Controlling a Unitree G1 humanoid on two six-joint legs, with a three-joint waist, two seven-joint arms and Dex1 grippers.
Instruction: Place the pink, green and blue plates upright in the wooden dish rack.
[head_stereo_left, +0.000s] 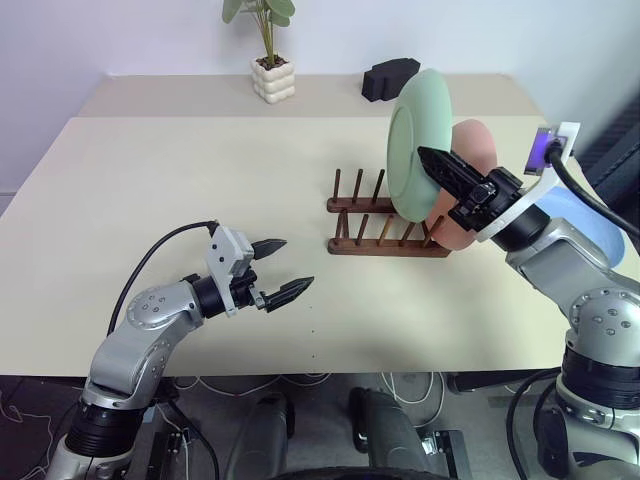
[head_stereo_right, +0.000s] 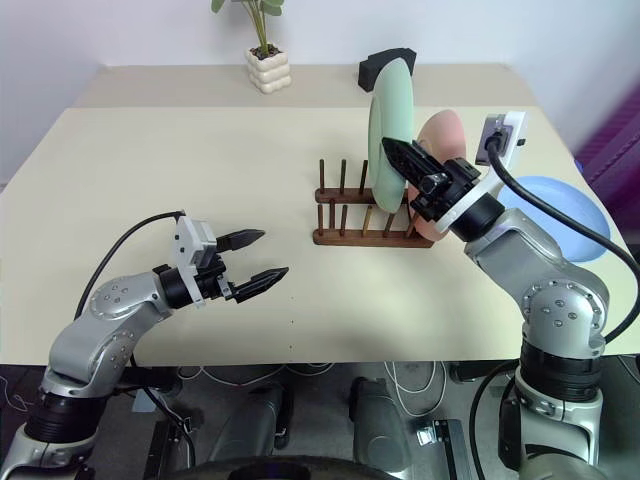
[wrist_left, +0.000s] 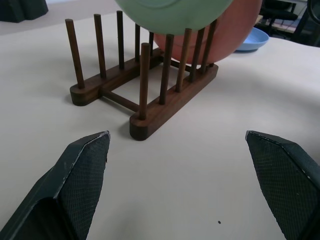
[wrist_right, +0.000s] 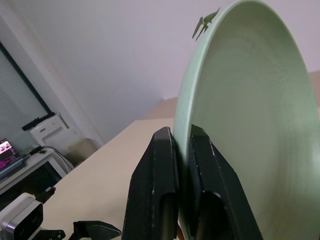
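My right gripper (head_stereo_left: 425, 157) is shut on the rim of the pale green plate (head_stereo_left: 415, 140) and holds it upright over the wooden dish rack (head_stereo_left: 360, 245). The plate's lower edge sits at about the height of the peg tops. Just right of it, the pink plate (head_stereo_left: 478, 150) stands upright between pegs at the rack's right end. The blue plate (head_stereo_right: 560, 205) lies flat on the table at the far right, partly behind my right arm. My left gripper (head_stereo_left: 297, 263) hovers open with nothing in it, low over the table to the left of the rack and pointing toward it.
A potted plant in a white pot (head_stereo_left: 272, 78) and a black block (head_stereo_left: 390, 77) stand at the back of the table. A small camera is mounted on my right arm. The pale tabletop (head_stereo_left: 180, 180) stretches left of the rack.
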